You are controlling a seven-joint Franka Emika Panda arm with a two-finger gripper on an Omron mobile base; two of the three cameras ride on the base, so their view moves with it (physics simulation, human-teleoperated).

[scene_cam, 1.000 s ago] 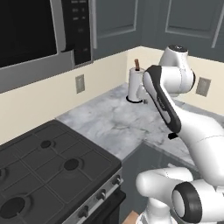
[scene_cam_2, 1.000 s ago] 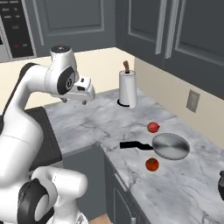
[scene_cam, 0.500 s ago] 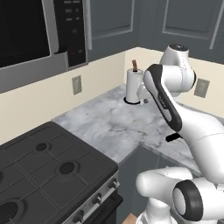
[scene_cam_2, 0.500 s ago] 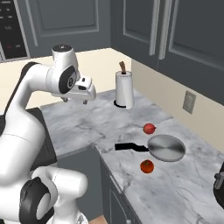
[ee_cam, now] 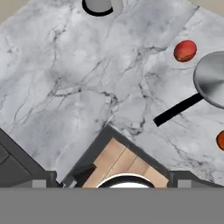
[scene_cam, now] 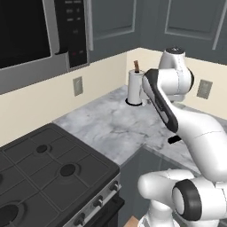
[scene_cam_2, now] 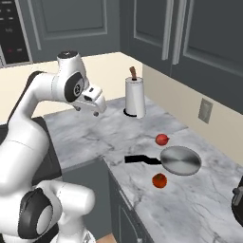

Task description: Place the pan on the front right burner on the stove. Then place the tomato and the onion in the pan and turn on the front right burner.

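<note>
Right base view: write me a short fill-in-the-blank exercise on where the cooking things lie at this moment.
1. The round silver metal frying pan rests on the marble ____.
2. Its black handle points toward the counter's front ____.
3. Two round ____ fruits lie beside the pan, one at each side.
4. The open gripper holds ____.

Missing words: counter; edge; red; nothing

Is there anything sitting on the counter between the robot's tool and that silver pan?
Nothing visible. The open tool hangs above bare marble, and the pan lies farther along the counter, handle toward the arm. Two red items flank it, off the path.
</note>
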